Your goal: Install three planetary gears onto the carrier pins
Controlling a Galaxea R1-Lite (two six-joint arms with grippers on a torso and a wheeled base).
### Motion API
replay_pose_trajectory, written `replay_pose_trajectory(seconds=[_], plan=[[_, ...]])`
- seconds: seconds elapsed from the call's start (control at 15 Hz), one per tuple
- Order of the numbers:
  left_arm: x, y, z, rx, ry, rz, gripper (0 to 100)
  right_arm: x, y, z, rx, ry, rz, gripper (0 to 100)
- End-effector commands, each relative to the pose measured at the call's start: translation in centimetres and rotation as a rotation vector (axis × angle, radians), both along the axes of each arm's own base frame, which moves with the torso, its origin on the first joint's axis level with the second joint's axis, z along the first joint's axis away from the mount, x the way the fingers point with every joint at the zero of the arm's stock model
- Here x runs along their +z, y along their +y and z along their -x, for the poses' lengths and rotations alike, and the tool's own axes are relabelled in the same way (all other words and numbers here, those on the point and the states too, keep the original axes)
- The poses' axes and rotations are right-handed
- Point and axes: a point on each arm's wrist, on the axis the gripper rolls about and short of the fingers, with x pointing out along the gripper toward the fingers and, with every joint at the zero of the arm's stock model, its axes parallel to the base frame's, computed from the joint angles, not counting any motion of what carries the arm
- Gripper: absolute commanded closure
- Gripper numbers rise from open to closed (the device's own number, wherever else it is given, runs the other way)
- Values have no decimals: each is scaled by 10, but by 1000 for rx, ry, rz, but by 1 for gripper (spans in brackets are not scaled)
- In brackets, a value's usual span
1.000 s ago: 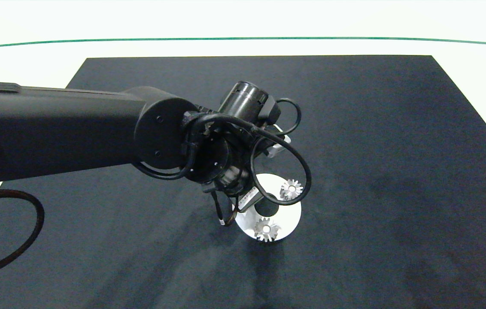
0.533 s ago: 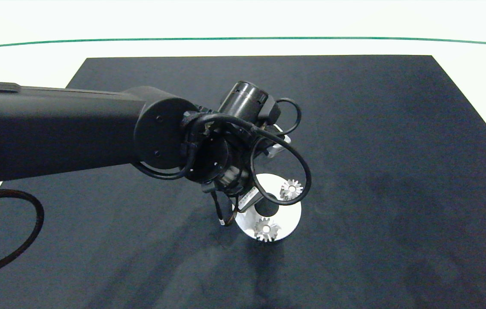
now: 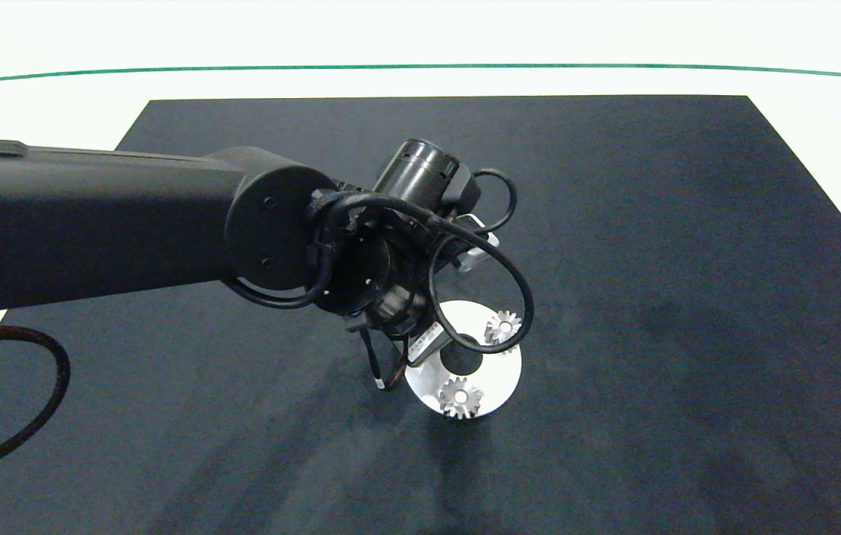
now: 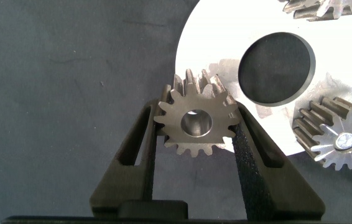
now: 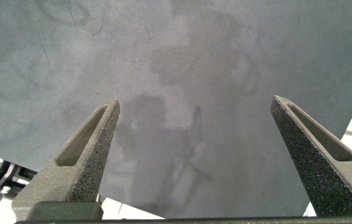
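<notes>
My left gripper (image 4: 196,127) has the third gear (image 4: 196,120) pinched between its fingers over the white disc's (image 4: 226,37) rim; two gears (image 3: 460,397) already sit on pins. Next I need to line its hole up. Right gripper (image 5: 194,146) hangs wide open, holding nothing.

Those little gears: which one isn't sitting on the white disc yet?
The gear pinched in the left pincer; the other two gears already sit on the disc.

Matt, faintly fuzzy dark cloth on the mat (image 3: 651,297); smooth, glossy white on the disc (image 4: 213,37). Bright machined metal on the gears (image 4: 196,121); gritty matt pads (image 5: 95,162).
</notes>
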Motion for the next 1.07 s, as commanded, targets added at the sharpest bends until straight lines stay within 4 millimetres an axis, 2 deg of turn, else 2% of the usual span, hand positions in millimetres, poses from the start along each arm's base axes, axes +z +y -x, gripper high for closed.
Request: replay_pose_trajectory(seconds=[0.07, 1.07], plan=[[2, 1, 1, 0, -1, -2, 100, 0, 0, 0, -1, 3, 4, 0], [-4, -1, 0, -1, 8, -10, 100, 0, 0, 0, -1, 3, 4, 0]])
